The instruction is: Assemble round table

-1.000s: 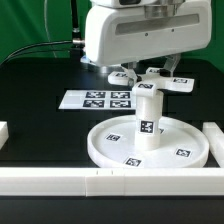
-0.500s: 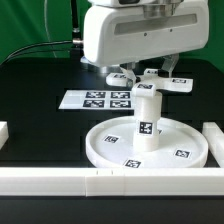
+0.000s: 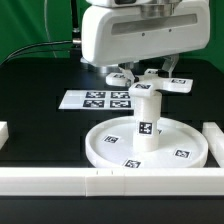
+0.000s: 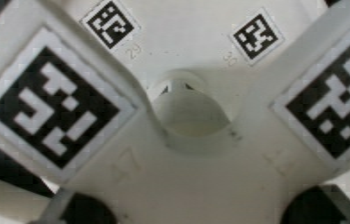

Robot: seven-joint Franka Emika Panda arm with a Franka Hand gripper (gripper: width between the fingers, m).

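Gripper (image 3: 148, 72): body is white, glossy and boxy with rounded corners; underside shaded grey. A darker band crosses its upper edge. Thin black cable (image 3: 55, 45) arcs in behind it from the exterior view's left. Markings too small to read.

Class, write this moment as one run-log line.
cylinder: upright in round disc | cross-shaped piece: at cylinder top | gripper: above it, grip unclear

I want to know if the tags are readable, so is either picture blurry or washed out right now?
Wrist view: the cross-shaped piece fills the frame at very close range and looks soft, with its tag edges smeared. Exterior view: fairly sharp and evenly lit. The white round disc and the cylinder stand bright against the black table, and there is no strong glare.
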